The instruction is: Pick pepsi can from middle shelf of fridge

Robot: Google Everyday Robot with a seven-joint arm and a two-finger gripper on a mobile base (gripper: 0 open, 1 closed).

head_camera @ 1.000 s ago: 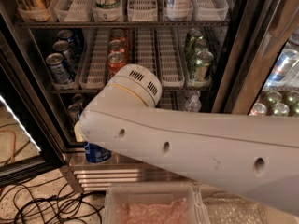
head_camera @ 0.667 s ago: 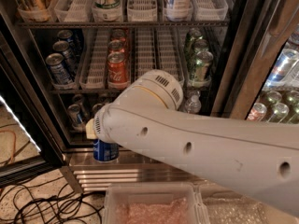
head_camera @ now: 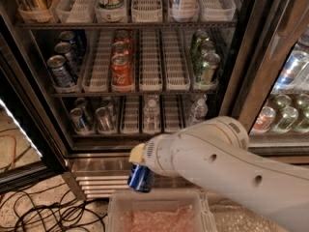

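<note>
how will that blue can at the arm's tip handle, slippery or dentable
The pepsi can hangs tilted in the pincer under the arm's end. Its glossy skin looks slippery, so it may slide. Thin walls probably dent if squeezed hard. Laid sideways it would likely roll.

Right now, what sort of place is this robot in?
Likely a drinks corner or shop: a glass-door fridge, shelves of soda cans, water bottles. The claw holds the pepsi can by its upper end.
</note>
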